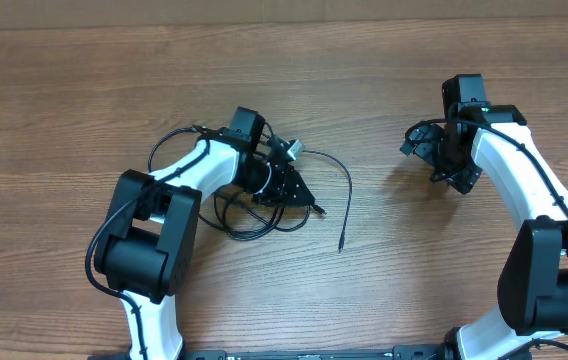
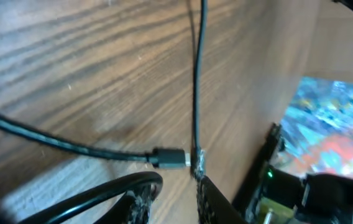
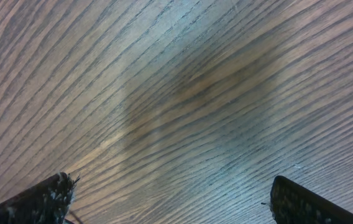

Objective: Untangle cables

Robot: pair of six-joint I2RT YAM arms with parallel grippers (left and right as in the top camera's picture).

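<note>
Since the thin black plug-ended cords (image 2: pixel 167 158) lie looped over one another near the middle of the brown wooden counter (image 1: pixel 54 90), we judge the untangling barely begun; left jaws stand narrow at one strand, though we cannot tell if they clamp it; right jaws gape empty

thin black cables (image 1: pixel 249 232) lie in a loose tangle of overlapping loops on the wood, left of centre. one long strand (image 1: pixel 350 190) arcs out to the right (its end clear of the tangle). a silvery-tipped plug (image 2: pixel 171 158) lies flat against a straight cord.
</note>
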